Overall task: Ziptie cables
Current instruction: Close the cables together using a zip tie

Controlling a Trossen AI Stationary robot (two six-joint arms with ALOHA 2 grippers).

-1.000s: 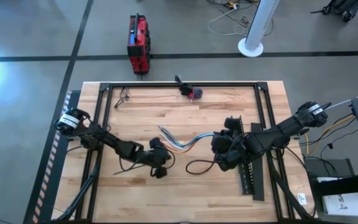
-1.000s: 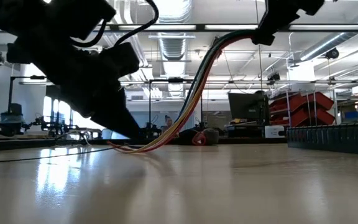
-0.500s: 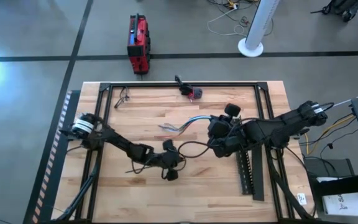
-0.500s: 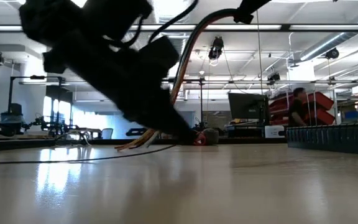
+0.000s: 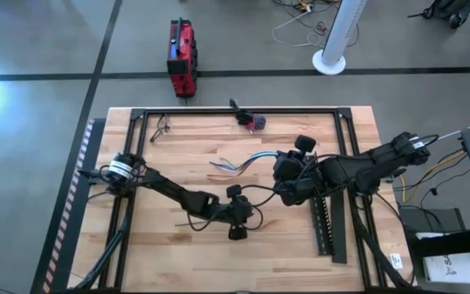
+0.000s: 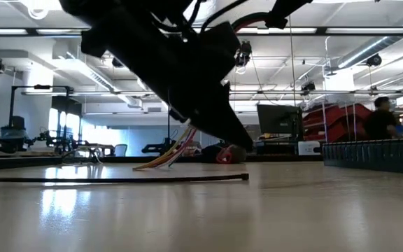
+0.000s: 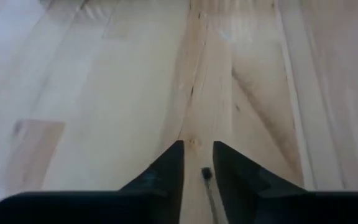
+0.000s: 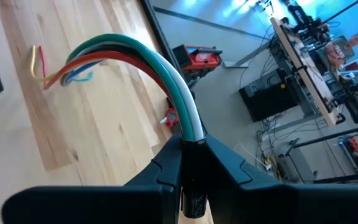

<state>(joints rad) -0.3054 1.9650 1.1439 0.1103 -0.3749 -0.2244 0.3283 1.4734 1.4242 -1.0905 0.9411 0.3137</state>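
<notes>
Right wrist view: right tool [image 8: 191, 163] clamps the cables [image 8: 143, 61] raised off the counter [image 5: 186, 163]; left tool [image 7: 197, 167] stands narrowly parted, empty.

Left gripper [image 5: 237, 227] low over the desk [image 5: 178, 265], front centre. Right gripper [image 5: 281, 173] mid-desk, clamping the cables [image 5: 239, 162], free ends fanned leftward.
</notes>
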